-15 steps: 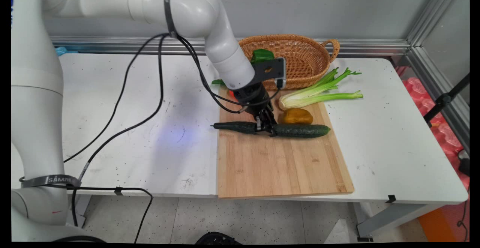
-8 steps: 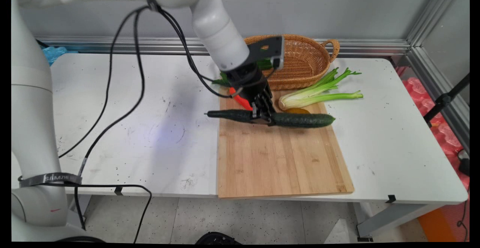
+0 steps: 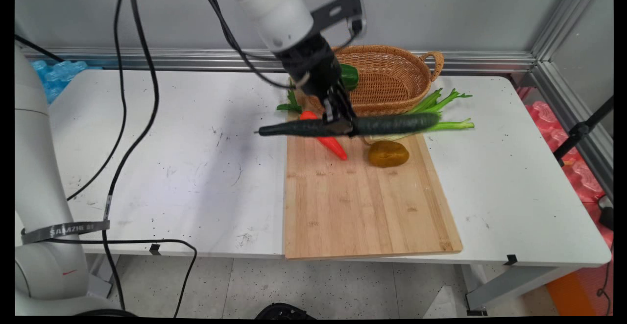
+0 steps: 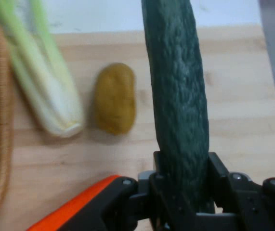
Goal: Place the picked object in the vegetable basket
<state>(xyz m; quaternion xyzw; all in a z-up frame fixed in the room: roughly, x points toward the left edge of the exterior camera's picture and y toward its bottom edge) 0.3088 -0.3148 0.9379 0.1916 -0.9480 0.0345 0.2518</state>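
The gripper (image 3: 339, 127) is clamped on a long dark green cucumber (image 3: 392, 123) near its middle, one finger on each side as the hand view confirms. The cucumber is held level in the air, clear of the wooden cutting board (image 3: 362, 206) on the white desk (image 3: 171, 167), with its stem end reaching out past the board's left edge. Below it on the board lie an orange carrot (image 3: 330, 143), pointing toward the near side, and a brown potato (image 3: 388, 153), apart from each other. A celery bunch (image 3: 448, 101) lies at the board's far right corner, partly behind the cucumber. A wicker basket (image 3: 397, 76) stands at the desk's far side, with a green pepper (image 3: 349, 75) at its left end.
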